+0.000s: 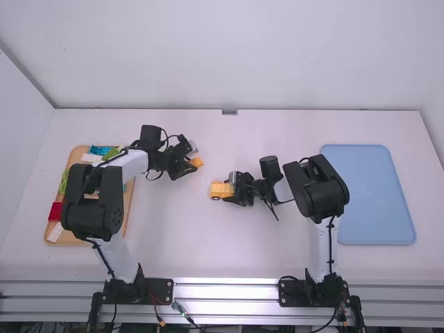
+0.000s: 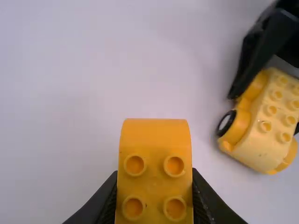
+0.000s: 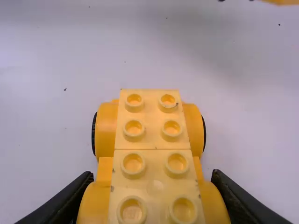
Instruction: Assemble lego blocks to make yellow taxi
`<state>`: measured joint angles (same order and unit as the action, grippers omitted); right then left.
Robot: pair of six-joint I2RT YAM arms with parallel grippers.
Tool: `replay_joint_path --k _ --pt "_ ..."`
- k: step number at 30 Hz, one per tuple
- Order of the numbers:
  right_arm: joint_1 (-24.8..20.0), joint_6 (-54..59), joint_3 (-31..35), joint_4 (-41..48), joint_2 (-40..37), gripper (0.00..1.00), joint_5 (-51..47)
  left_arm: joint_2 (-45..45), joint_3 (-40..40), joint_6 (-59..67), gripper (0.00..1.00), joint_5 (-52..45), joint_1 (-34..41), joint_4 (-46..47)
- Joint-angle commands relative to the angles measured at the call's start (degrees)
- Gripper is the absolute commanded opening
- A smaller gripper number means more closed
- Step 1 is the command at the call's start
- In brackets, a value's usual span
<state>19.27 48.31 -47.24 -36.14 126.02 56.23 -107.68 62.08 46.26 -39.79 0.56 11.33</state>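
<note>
Car base (image 1: pixel 220 189), clamped in your right end effector (image 3: pixel 153 174), is lower-right of the block (image 2: pixel 155 154) your left end effector (image 2: pixel 155 179) is gripping, high view fwiw.

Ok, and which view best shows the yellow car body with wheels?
The right wrist view: the car body is close, studs large, black tyres on both sides. The left wrist view has it farther off, angled, one wheel clear; the high view, small.
</note>
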Motion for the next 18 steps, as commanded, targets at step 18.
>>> replay_joint_path --k 18 --pt "0.3 -0.5 -1.2 2.8 1.3 0.58 -0.6 -2.8 -0.6 16.3 0.02 4.7 14.4 3.6"
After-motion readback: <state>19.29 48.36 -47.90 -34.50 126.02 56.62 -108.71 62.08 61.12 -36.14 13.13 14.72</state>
